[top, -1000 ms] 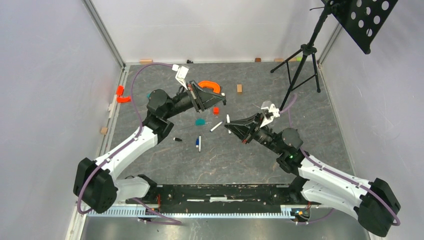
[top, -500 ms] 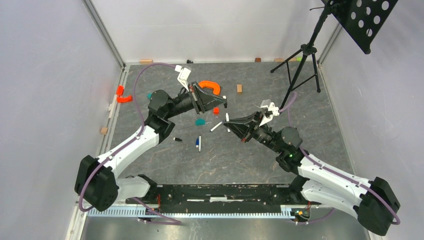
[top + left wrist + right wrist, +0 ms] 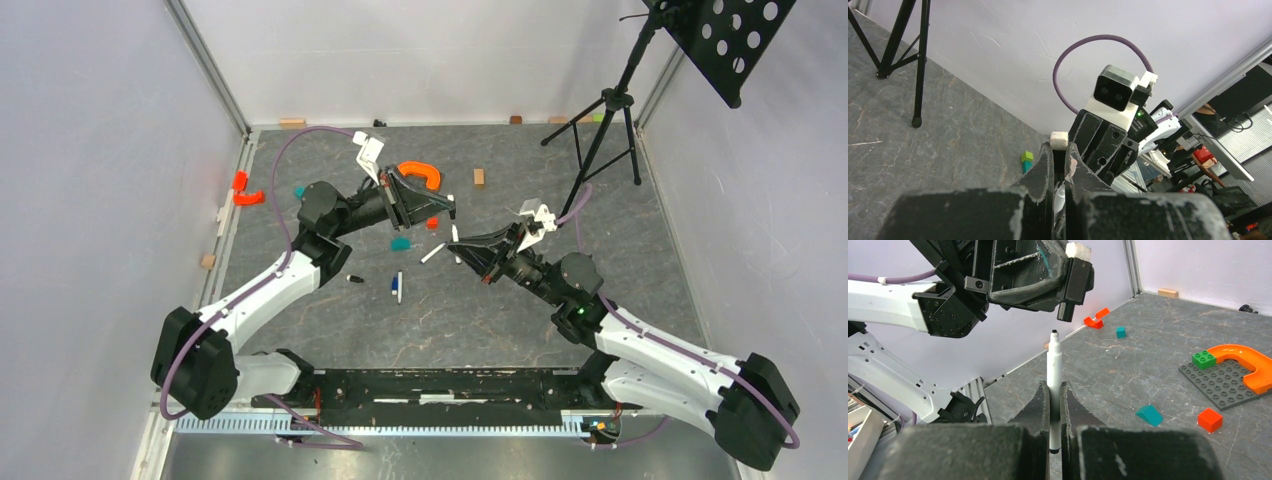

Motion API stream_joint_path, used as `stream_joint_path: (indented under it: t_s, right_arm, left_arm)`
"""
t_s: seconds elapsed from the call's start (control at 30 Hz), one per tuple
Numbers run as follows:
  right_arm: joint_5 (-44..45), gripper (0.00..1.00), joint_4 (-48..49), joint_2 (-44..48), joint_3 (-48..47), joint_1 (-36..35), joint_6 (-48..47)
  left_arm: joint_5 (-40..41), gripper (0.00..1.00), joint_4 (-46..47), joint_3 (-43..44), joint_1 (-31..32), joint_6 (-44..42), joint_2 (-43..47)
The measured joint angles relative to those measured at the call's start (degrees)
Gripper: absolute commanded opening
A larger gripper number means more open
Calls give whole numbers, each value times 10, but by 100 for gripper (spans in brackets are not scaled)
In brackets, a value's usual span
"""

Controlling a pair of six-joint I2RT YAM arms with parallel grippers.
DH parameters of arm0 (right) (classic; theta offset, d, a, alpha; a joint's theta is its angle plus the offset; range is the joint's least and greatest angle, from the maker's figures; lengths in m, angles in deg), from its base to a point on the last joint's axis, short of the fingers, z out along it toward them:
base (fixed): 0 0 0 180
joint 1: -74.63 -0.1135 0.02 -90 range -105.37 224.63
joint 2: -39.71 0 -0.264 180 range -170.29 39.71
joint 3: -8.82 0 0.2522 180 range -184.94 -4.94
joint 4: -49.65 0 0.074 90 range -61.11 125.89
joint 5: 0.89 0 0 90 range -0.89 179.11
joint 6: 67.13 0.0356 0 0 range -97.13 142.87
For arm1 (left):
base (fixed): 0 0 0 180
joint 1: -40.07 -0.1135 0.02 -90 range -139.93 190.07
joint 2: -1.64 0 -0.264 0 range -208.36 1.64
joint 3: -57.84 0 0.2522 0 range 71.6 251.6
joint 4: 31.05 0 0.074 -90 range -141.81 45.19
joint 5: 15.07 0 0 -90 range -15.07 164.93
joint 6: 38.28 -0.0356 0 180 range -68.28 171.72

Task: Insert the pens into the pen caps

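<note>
My right gripper (image 3: 456, 241) is shut on a white pen (image 3: 1053, 365) and holds it upright, dark tip up, in the right wrist view. My left gripper (image 3: 446, 208) is shut on a black pen cap (image 3: 1065, 311) that hangs open end down, just above and slightly right of the pen's tip, with a small gap. In the left wrist view the cap (image 3: 1059, 165) sits dark between the fingers, with the white pen (image 3: 1060, 196) below it. On the floor lie another white pen (image 3: 432, 253), a third white pen (image 3: 400, 288) beside a blue cap (image 3: 394, 285), and a black cap (image 3: 354, 278).
A grey baseplate (image 3: 1223, 382) with an orange arch (image 3: 1248, 360) and a green brick (image 3: 1204, 359) lies beyond the pen. A red brick (image 3: 1210, 419) and a teal brick (image 3: 1149, 415) lie nearby. A wooden block (image 3: 479, 177) and a tripod (image 3: 600, 130) stand at the back right.
The left gripper with the cap has edged slightly toward the pen. The right gripper with the pen has barely moved.
</note>
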Motion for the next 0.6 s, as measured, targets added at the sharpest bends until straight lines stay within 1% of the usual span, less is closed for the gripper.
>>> stream_joint_path:
  t_s: [0.6]
  right_arm:
    - [14, 0, -14, -3, -5, 0, -10]
  left_arm:
    - [-10, 2, 6, 0, 7, 0, -11]
